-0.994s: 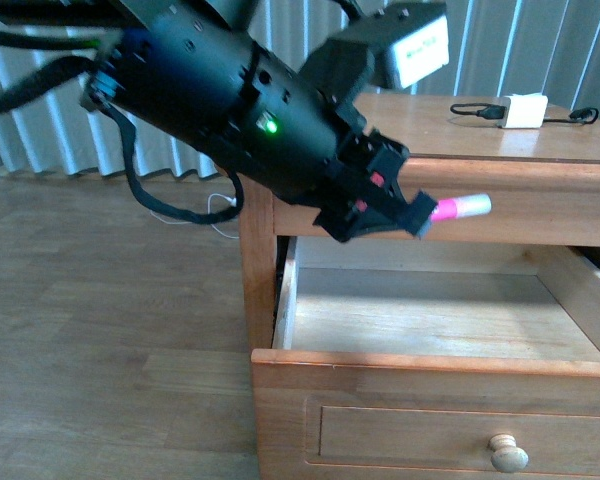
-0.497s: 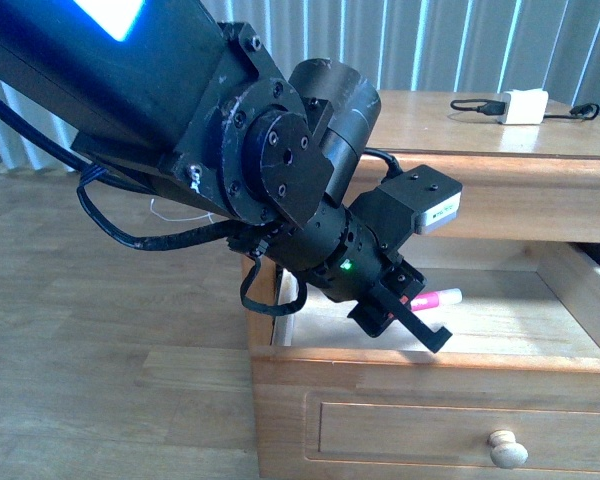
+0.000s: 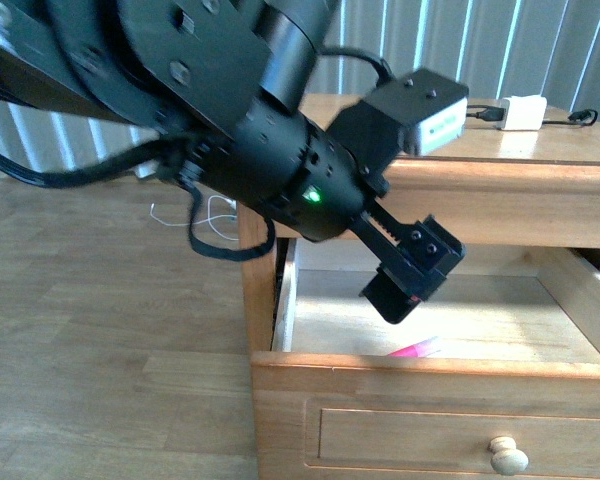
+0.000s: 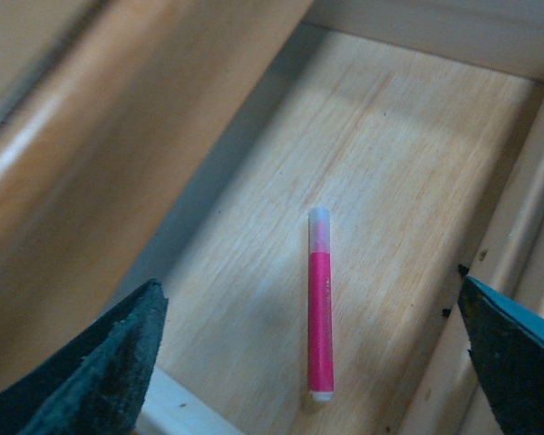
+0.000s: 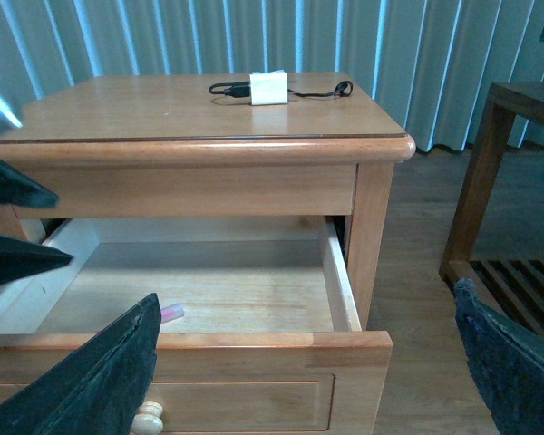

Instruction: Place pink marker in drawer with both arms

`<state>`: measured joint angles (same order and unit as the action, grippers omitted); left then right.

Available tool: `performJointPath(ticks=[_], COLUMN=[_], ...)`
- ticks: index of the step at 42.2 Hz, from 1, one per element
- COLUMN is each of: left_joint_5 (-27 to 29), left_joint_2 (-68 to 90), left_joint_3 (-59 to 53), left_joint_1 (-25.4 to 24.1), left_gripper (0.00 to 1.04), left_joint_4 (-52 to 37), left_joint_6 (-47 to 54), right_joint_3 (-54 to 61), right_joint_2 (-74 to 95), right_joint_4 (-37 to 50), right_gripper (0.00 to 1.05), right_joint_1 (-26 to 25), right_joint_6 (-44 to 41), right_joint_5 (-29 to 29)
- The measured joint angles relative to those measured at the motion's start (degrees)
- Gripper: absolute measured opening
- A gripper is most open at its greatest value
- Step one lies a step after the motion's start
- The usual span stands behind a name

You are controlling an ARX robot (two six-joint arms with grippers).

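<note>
The pink marker (image 3: 415, 349) lies flat on the pale floor of the open top drawer (image 3: 430, 368), close behind its front panel. My left gripper (image 3: 412, 272) hangs open a little above it with nothing between its fingers. In the left wrist view the marker (image 4: 320, 308) lies free on the drawer floor (image 4: 245, 272), straight below the open left gripper (image 4: 310, 292). My right gripper (image 5: 306, 302) is open and empty in front of the drawer's front panel (image 5: 254, 341). From there one end of the marker (image 5: 170, 314) shows. The right arm is out of the front view.
A white charger block (image 3: 525, 110) with a black cable sits on the cabinet top (image 5: 163, 109). The drawer's round knob (image 3: 508, 453) faces me. A dark wooden side table (image 5: 517, 100) stands right of the cabinet. A loose cable (image 3: 215, 210) lies on the floor.
The left gripper brought the marker down into the drawer, let it go and rose. The marker now rests on the drawer floor near the front.
</note>
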<state>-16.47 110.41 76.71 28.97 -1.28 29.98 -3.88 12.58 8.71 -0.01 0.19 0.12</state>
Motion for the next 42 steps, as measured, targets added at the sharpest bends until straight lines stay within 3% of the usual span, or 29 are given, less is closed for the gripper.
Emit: performJointPath(ticks=[2,14,22,33,38,42], left_joint_5=[-0.3,-1.4,-1.1,6.3,3.6,3.5], left_joint_2=[-3.0,-19.7,-36.6,-60.0,-69.3,-71.9], left_joint_3=[-1.9,-10.5,-19.8,-35.8,-42.8,-45.0], left_joint_1=[-0.8,-8.7,-17.3,-32.7,-40.9,-42.9], left_gripper=[1.0,0.99,0.99,0.99,0.99,0.99], left_joint_4=[-0.4,-2.1,-3.7,-3.4,-2.0,-1.6], left_joint_6=[0.5,-2.2,-8.3,-16.0,-25.3,-28.9], right_joint_3=[0.0,0.0,0.0,0.0,0.0,0.0], right_joint_2=[0.0,0.0,0.0,0.0,0.0,0.0], right_joint_4=[0.0,0.0,0.0,0.0,0.0,0.0], right_gripper=[0.96,0.96,0.96,0.96,0.96,0.96], right_joint_1=[0.0,0.0,0.0,0.0,0.0,0.0], right_joint_6=[0.0,0.0,0.0,0.0,0.0,0.0], right_joint_5=[0.0,0.0,0.0,0.0,0.0,0.0])
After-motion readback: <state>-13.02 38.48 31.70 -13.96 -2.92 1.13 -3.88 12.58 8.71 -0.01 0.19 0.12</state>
